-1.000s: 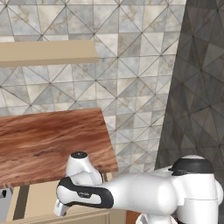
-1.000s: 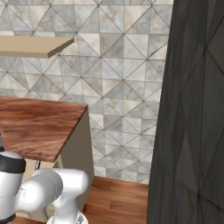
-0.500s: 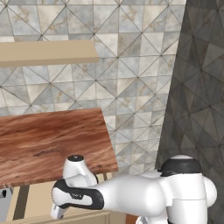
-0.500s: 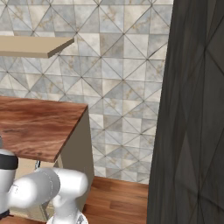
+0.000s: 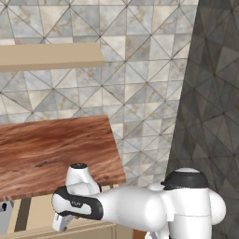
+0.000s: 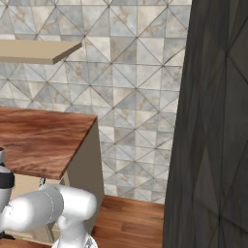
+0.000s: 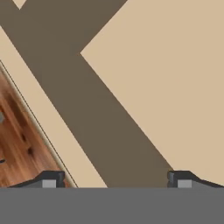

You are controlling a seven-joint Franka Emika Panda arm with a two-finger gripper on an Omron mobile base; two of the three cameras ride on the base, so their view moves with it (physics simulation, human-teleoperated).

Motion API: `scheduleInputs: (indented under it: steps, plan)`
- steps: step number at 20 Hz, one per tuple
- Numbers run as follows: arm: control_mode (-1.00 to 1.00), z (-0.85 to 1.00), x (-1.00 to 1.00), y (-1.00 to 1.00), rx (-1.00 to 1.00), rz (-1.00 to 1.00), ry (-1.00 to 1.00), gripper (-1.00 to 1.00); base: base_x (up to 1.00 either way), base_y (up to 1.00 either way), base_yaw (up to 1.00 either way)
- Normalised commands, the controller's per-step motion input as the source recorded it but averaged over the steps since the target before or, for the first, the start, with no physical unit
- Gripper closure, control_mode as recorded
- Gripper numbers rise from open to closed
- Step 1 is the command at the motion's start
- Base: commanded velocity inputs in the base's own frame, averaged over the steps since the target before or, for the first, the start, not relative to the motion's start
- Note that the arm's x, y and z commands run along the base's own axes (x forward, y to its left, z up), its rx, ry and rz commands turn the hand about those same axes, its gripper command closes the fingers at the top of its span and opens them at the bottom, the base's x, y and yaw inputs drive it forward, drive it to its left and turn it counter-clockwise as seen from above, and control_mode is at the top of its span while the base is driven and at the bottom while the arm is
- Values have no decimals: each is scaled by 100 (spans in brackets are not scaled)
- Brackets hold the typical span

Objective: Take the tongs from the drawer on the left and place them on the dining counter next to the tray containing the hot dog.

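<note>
Reaching under: the reddish-brown wood-grain counter slab, with the white robot arm stretched low and to the left, its hand close to the beige wooden cabinet front below the slab's edge.
Claw: the two-finger gripper stands wide, its small dark fingertips far apart at the bottom of the hand view, with nothing between them.
Ahead of the hand: a broad pale beige flat panel, a dark brown band running aslant beside it, a narrower beige strip, then warm wood-plank floor at the left edge.
Drawer: whether these beige surfaces belong to the task's drawer, and whether it is open, cannot be told.
Tongs: judged from the task to lie inside the drawer on the left; their exact place cannot be told.
Surroundings: a grey-and-cream triangle-tiled wall, a plain beige wall shelf, and a tall dark grey patterned panel on the right.
Step in hand: judged the approach to the drawer, early in the task; nothing grasped, and nothing yet carried to the counter.
Next move calls for: finding the silver bar handle or the drawer's inside, squaring the open fingers to it, and closing only once the target sits between them.
</note>
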Motion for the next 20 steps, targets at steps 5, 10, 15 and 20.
scheduleInputs:
  steps: [5,10,15,20]
  plan:
    - [-100,-21,-50,21,0,2,9,-100,0,0,0]
    - [-100,-23,-61,30,0,2,5,-100,0,0,0]
    - [-100,-15,-57,28,0,2,2,-100,0,0,0]
    - [-100,-9,-55,26,0,3,4,-100,0,0,0]
